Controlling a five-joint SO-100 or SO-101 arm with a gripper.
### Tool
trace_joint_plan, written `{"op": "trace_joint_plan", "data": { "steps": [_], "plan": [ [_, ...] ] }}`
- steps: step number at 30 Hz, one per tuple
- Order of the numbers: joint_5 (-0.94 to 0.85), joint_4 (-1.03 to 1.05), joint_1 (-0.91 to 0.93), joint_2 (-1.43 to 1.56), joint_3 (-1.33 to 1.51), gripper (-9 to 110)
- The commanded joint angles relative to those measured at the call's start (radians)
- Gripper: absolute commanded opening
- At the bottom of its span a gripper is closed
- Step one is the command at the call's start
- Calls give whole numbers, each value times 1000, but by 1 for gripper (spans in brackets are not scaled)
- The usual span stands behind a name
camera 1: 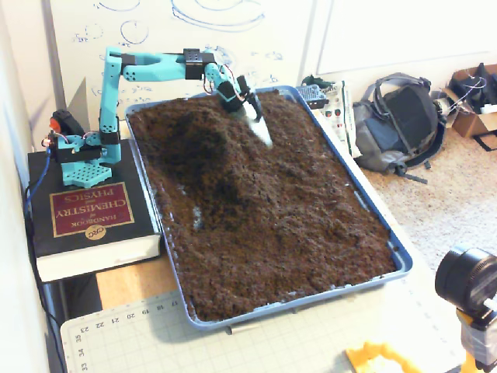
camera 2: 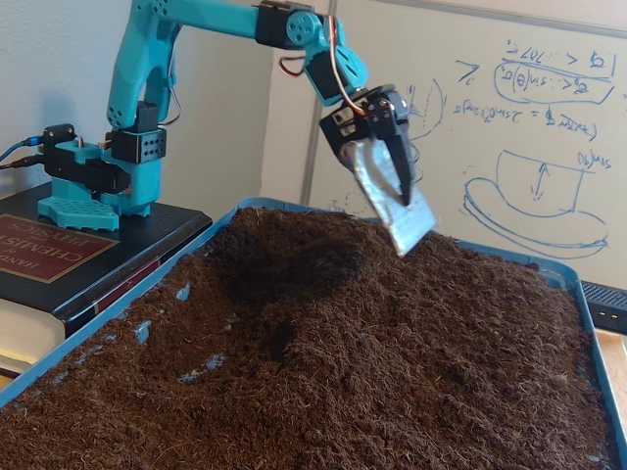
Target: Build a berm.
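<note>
Loose crumbly soil (camera 1: pixel 279 210), flat metallic blade (camera 2: pixel 397 211), end effector (camera 2: pixel 404 201) raised

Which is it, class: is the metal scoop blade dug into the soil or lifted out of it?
Lifted out. In both fixed views the blade in the hand hangs tilted above the soil, its lower edge clear of the surface.
</note>
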Motion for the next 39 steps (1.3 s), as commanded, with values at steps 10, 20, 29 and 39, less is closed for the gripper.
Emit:
{"op": "trace_joint_plan", "data": {
  "steps": [10, 20, 29, 39],
  "plan": [
    [281, -229, -219, -11, 71, 1],
    [256, -236, -313, -121, 61, 1],
    [252, -433, -344, -304, -55, 1],
    [253, -420, -342, -442, -244, 1]
  ]
}}
